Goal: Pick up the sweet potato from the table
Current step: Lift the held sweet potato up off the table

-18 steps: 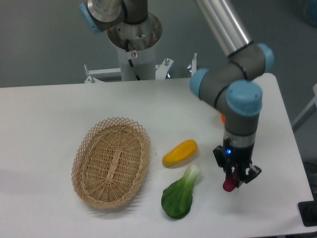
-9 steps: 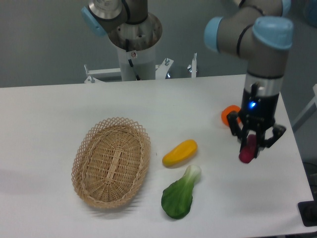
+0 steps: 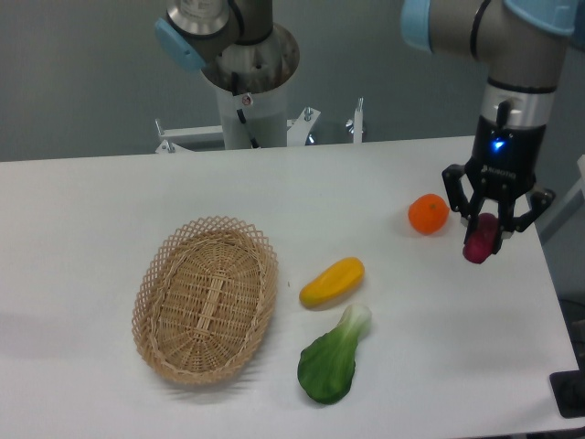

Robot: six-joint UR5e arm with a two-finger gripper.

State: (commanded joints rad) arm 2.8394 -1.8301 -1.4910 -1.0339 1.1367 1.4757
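A plain grey-green wall [image 3: 82,73] is filling the far background, soft even light is falling, and a dark floor strip [image 3: 567,183] is showing at right.

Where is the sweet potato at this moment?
The sweet potato is held in the gripper, above the right side of the table in the camera view. Its nearest neighbour is the orange fruit, just to its left.

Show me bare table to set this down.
Bare table lies left of the basket, and along the back edge. Crowded: yellow vegetable, bok choy, orange beside the gripper holding the sweet potato.
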